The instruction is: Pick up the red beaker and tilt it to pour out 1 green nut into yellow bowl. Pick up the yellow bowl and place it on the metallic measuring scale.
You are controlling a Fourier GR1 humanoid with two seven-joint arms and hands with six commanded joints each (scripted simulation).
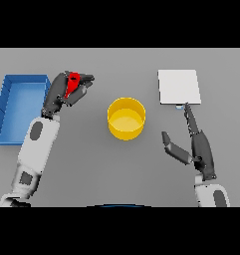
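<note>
The red beaker (72, 83) is held in the curled fingers of the left hand (66, 92), left of and slightly beyond the yellow bowl (126, 118), well apart from it.

The table (116, 64) is plain grey. A red beaker (72, 82) shows at far left beside a blue tray (7, 107); the bowl (126, 118) in the middle is yellow. The scale (179, 86) at far right is pale silvery white, and both hands are dark.

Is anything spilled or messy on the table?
No spill shows. The red beaker is in the left hand, the yellow bowl stands upright, and the right hand is open beside it.
</note>
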